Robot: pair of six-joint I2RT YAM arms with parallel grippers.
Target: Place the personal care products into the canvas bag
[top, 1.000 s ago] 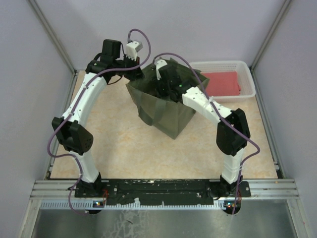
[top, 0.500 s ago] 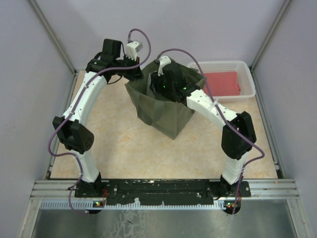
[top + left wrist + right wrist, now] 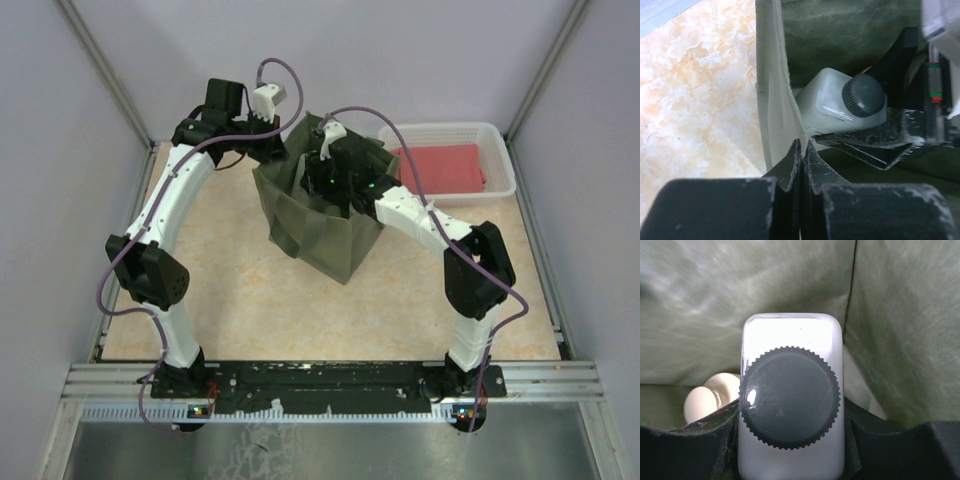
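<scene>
The olive-green canvas bag point(image 3: 320, 225) stands mid-table. My left gripper point(image 3: 803, 150) is shut on the bag's rim point(image 3: 771, 75) at its far left side, holding it up. My right gripper point(image 3: 790, 440) is inside the bag, shut on the white bottle with the grey cap point(image 3: 790, 395), which also shows in the left wrist view point(image 3: 840, 102). A cream-capped bottle point(image 3: 707, 397) lies on the bag's floor to the left of it. In the top view my right gripper point(image 3: 325, 180) reaches into the bag's mouth. The other products are hidden.
A white plastic mesh basket point(image 3: 500, 150) holding a red folded cloth point(image 3: 445, 168) stands at the back right, close to the bag. Beige tabletop point(image 3: 230, 300) surrounds the bag, with metal frame posts at the far corners.
My right arm has pushed left in the bag with the white bottle. The bag has shifted slightly left. The left arm has stayed put.
</scene>
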